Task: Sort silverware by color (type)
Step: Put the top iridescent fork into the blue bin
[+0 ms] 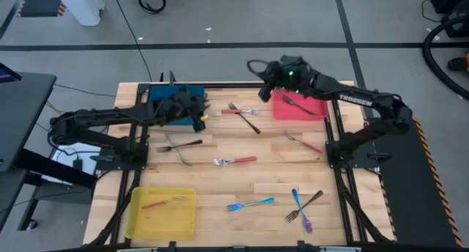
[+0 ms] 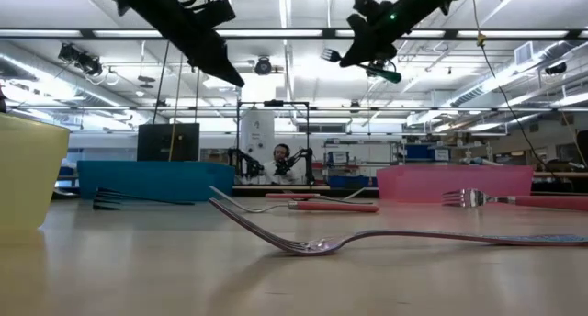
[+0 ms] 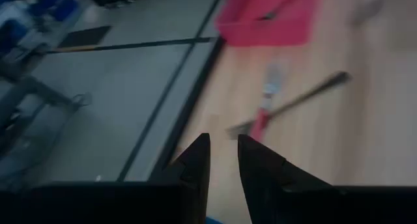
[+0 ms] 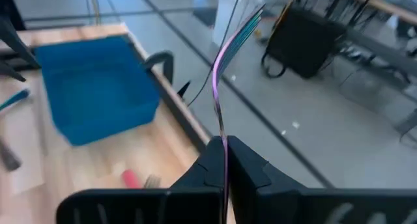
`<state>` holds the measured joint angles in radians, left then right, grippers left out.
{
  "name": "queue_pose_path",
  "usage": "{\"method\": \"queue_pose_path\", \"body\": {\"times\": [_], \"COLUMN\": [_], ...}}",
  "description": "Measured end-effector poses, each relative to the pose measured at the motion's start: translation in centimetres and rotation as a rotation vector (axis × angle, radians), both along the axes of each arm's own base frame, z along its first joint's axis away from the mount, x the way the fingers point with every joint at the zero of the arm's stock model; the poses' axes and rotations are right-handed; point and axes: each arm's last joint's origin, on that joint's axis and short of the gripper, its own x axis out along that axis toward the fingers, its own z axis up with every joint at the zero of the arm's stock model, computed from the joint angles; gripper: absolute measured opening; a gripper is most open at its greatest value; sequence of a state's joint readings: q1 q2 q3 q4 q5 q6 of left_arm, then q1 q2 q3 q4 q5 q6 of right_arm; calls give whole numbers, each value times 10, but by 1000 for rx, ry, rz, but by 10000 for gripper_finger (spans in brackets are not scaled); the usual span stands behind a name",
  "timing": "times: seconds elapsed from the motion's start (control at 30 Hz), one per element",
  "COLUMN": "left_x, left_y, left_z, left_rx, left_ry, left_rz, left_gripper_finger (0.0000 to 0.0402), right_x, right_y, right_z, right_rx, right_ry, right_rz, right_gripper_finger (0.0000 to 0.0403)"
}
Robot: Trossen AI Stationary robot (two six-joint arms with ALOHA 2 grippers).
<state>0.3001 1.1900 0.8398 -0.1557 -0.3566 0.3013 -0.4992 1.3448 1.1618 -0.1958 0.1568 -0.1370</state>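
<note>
My right gripper (image 1: pixel 265 91) is high above the table's far edge, between the blue tray (image 1: pixel 174 105) and the red tray (image 1: pixel 302 107). It is shut on an iridescent fork (image 4: pixel 220 74), which also shows in the low view (image 2: pixel 360 64). My left gripper (image 1: pixel 199 120) hangs over the blue tray's near right corner, empty, with a narrow gap between its fingers (image 3: pixel 223 149). A red-handled fork (image 1: pixel 242 112) crossed by a dark fork (image 1: pixel 249 120) lies ahead of it on the table. My right gripper pinches the iridescent fork's handle (image 4: pixel 223 138) between its two fingers. The fork runs along the fingers, and its neck and tines (image 4: pixel 251 21) stick out past the fingertips. It is lifted clear, high above the table.
A dark fork (image 1: pixel 297 102) lies in the red tray. A red-handled fork (image 1: pixel 163 203) lies in the yellow tray (image 1: pixel 139 223) at the near left. Loose on the wood are red-handled forks (image 1: pixel 234 161) (image 1: pixel 304 142), dark forks (image 1: pixel 179 146) and iridescent ones (image 1: pixel 250 204) (image 1: pixel 300 208).
</note>
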Motion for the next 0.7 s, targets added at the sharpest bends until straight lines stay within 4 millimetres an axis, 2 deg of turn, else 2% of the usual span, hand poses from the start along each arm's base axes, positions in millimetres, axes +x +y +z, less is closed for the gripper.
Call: {"method": "queue_pose_path", "body": {"times": [0.13,0.23,0.7], "left_x": [-6,-11,-19], "left_y": [20,29,44], "left_z": [3,2,2], "left_rx": [15,15,-14], "left_ry": [-25,-23,-47], "left_rz": [79,118,203], "left_gripper_finger": [80,80,80], "right_x": [-5,2,55], "right_y": [-12,-20,-42], "right_z": [8,9,-20], "right_rx": [-40,-57,-54], "right_ry": [-70,-143,-412], "right_rz": [30,104,343], "right_gripper_finger": [8,8,8]}}
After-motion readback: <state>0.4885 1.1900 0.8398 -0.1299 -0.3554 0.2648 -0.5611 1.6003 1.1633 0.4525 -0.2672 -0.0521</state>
